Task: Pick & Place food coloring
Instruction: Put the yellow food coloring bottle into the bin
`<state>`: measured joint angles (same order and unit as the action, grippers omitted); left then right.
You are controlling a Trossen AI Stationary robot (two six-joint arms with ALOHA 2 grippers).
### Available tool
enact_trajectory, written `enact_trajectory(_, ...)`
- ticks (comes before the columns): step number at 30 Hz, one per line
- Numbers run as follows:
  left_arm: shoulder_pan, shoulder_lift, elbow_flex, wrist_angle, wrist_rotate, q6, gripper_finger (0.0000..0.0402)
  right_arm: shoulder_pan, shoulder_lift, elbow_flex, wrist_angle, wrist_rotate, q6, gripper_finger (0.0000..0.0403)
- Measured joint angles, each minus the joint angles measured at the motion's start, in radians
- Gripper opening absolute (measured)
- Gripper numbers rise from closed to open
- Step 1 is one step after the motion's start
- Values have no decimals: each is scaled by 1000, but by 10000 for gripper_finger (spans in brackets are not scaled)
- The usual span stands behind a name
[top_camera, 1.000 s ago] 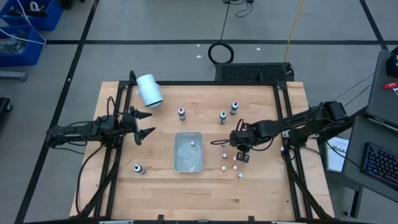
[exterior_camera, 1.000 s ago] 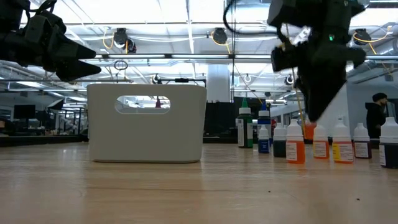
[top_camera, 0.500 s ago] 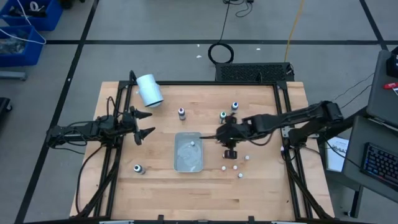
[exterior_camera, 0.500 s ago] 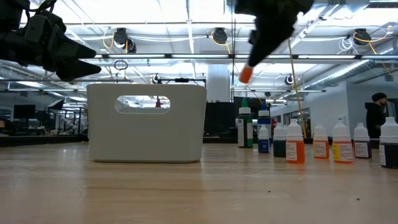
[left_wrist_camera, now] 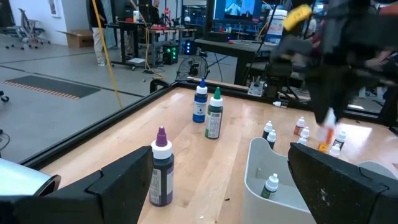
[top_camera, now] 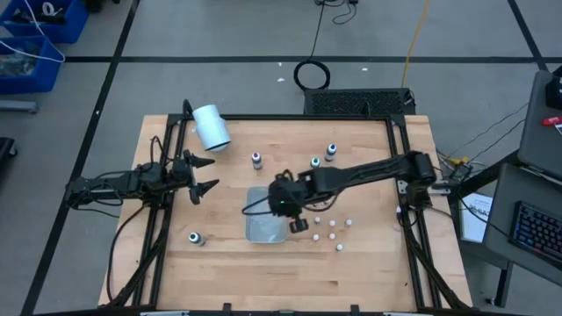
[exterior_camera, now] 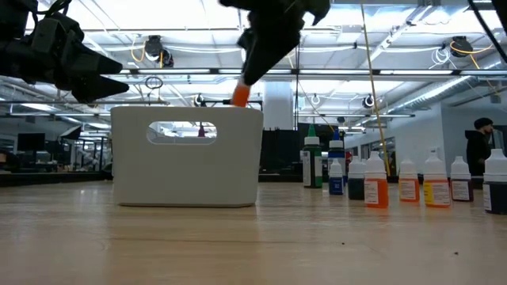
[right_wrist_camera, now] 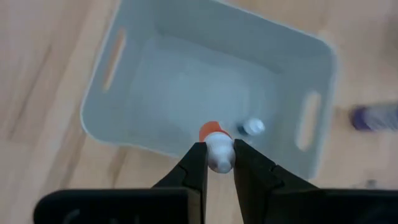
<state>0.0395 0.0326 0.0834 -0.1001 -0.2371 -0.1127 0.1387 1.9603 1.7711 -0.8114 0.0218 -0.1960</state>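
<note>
My right gripper [top_camera: 287, 207] hovers over the right rim of the pale plastic bin [top_camera: 255, 230], shut on an orange food coloring bottle [right_wrist_camera: 211, 133]. The low view shows that bottle [exterior_camera: 240, 96] just above the bin's top edge [exterior_camera: 186, 111]. One small bottle [right_wrist_camera: 252, 127] lies inside the bin. More food coloring bottles stand on the table: purple [top_camera: 256, 159], green [top_camera: 314, 164], blue [top_camera: 331, 151], a dark-topped one [top_camera: 195, 238], and several tiny white-capped ones [top_camera: 333, 233]. My left gripper [top_camera: 205, 175] waits open at the table's left side. My right gripper pinches the orange bottle by its white cap end [right_wrist_camera: 218, 155] between the two fingers, coming from above and pointing down at a slant. The bottle is lifted clear, and its orange body [exterior_camera: 240, 96] hangs tilted below the fingertips, over the bin.
A big white cylinder [top_camera: 211, 127] lies on its side at the far left corner. The purple, green and blue bottles stand just beyond the bin. The tiny bottles cluster to the right of the bin. Bare wood shows along the near edge.
My right gripper has gone from the cluster of tiny bottles up and toward the table's left, carrying the orange bottle lifted clear, until it reached the bin's right rim. The left arm has kept still.
</note>
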Motion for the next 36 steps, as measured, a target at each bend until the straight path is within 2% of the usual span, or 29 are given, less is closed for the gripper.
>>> enact_trajectory(7,0,0,0,0,0,0,365,0,152,86,-20,-29,-55,42)
enact_trajectory(11,0,0,0,0,0,0,365,0,218,116,-20,-82,-60,42)
enact_trajectory(14,0,0,0,0,0,0,365,1,252,134,-43,-76,-77,42)
enact_trajectory(18,0,0,0,0,0,0,365,0,260,136,-59,-66,-79,42)
enact_trajectory(23,0,0,0,0,0,0,365,-2,260,136,-94,6,-93,42)
enact_trajectory(36,0,0,0,12,0,0,365,-28,260,136,-81,2,-134,42)
